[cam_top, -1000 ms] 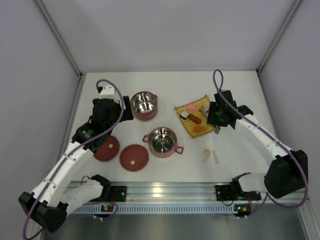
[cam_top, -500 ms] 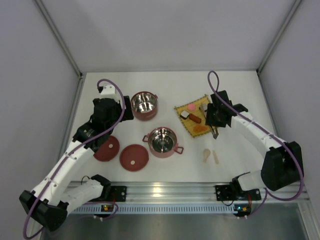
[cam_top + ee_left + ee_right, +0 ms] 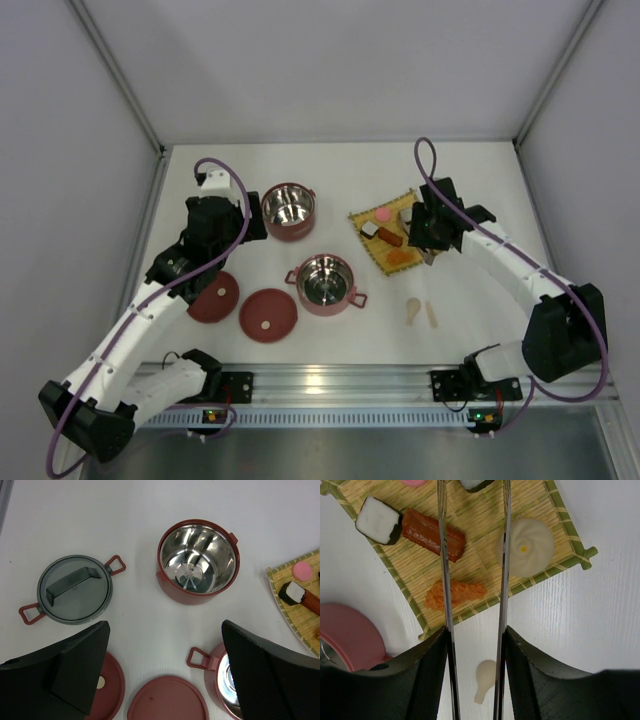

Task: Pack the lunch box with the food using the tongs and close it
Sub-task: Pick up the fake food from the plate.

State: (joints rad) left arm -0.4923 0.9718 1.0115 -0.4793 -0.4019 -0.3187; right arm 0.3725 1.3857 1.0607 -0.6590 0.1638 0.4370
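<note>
Tongs [image 3: 445, 580]: silver, clamped in right hand [image 3: 475, 642], arms over yellow mat [image 3: 480, 550] at 3 o'clock on table [image 3: 470, 180]; one arm crosses sausage [image 3: 422, 527] and orange piece [image 3: 467, 592], the other the cream piece's [image 3: 530, 547] edge. Lunch box bowls [image 3: 290, 233]: uncovered, 9 o'clock of mat. Left hand [image 3: 164, 630]: spread wide, holding nothing.

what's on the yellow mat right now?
On the mat: black-and-white roll, second roll, sausage, orange piece, cream bun, pink round. The tongs, in the right gripper, hang over it, hiding thin strips of sausage, orange piece and bun.
</note>
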